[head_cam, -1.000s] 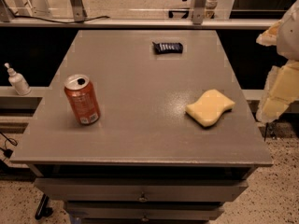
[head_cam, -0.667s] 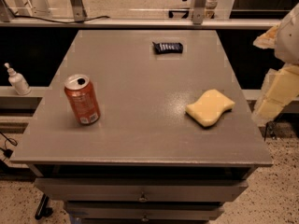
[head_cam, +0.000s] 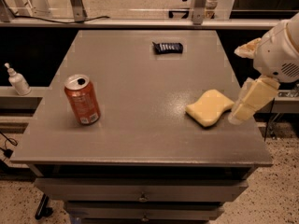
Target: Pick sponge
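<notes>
The sponge [head_cam: 209,107], pale yellow with a wavy outline, lies flat on the right side of the grey table [head_cam: 140,125], near its right edge. My gripper [head_cam: 239,84] hangs just right of the sponge, above the table's right edge. Its two pale yellow blocky fingers are spread apart, with the lower finger [head_cam: 252,99] close beside the sponge's right end and the upper finger [head_cam: 246,49] further back. The gripper is open and holds nothing.
An orange soda can [head_cam: 82,99] stands upright on the left of the table. A small black packet [head_cam: 167,47] lies at the back centre. A white pump bottle [head_cam: 17,80] stands on a ledge off the left side. Drawers sit below the table's front edge.
My gripper has moved left, from beyond the table's right edge to right beside the sponge. The sponge, can and packet have not moved.
</notes>
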Available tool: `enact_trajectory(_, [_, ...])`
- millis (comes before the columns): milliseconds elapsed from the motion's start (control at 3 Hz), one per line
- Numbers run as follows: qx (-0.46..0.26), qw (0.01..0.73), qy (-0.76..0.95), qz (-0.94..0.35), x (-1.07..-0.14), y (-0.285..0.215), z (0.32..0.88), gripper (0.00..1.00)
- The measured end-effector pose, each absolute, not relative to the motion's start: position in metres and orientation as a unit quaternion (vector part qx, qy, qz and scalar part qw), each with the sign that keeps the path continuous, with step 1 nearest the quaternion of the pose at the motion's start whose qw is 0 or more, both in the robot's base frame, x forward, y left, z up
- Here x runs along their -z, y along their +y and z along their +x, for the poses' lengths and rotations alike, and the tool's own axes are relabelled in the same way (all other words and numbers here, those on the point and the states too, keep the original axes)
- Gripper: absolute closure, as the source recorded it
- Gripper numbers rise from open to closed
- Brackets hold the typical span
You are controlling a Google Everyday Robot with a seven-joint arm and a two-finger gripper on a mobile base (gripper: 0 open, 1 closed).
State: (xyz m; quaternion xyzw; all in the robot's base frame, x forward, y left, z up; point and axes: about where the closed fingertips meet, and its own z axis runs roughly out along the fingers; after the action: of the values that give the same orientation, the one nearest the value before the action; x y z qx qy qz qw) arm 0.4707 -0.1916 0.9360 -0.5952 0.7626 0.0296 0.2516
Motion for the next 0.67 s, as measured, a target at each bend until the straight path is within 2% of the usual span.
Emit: enact_trajectory(667, [-0.082, 0.249, 0.770, -0.582, -0.876, -0.166, 0.498, 0.00])
